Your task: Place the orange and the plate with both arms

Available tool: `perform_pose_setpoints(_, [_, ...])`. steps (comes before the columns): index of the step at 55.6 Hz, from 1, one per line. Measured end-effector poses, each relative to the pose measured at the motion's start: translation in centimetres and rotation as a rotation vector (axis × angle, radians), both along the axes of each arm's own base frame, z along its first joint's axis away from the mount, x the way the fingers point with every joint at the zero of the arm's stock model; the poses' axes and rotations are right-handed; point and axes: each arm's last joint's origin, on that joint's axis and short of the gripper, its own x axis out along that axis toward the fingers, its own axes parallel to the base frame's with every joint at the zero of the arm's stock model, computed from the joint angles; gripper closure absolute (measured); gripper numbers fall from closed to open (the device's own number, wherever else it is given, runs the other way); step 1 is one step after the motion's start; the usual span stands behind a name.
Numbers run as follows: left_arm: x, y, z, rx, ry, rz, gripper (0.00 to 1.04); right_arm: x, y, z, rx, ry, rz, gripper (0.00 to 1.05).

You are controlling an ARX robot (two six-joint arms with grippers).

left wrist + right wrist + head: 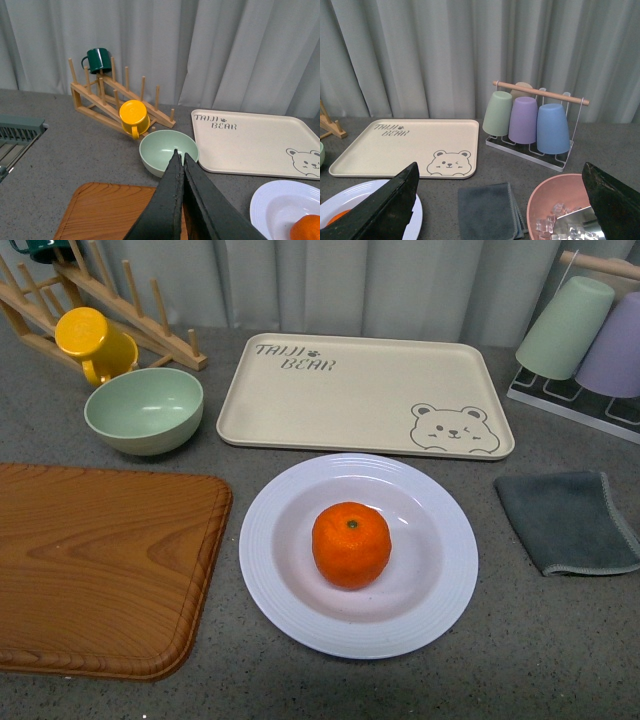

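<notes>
The orange (351, 544) rests in the well of the white plate (280, 570), which lies on the grey counter in front of the beige bear tray (370, 390). Neither arm shows in the front view. In the left wrist view my left gripper (180, 153) is shut with nothing between its fingers, raised above the counter over the edge of the wooden board (110, 210); the plate (275, 205) and a sliver of the orange (307, 227) show at one corner. My right gripper (500, 167) stands wide open and empty, above the grey cloth (487, 210), with the plate's rim (350, 197) at one side.
A pale green bowl (144, 410) and a yellow mug (92, 340) on a wooden rack (130, 310) stand at the back left. The wooden board (100, 570) fills the left. A folded grey cloth (570, 520) and a cup rack (585, 340) are right. A pink bowl of ice (560, 210) is nearby.
</notes>
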Motion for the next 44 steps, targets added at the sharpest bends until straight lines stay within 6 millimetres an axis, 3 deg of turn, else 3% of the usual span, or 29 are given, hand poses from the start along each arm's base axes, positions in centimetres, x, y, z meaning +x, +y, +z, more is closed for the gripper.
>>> perform_pose_setpoints(44, [-2.4, 0.0, 0.4, 0.000, -0.014, 0.001, 1.01, 0.0, 0.0, 0.0, 0.000, 0.000, 0.000, 0.09])
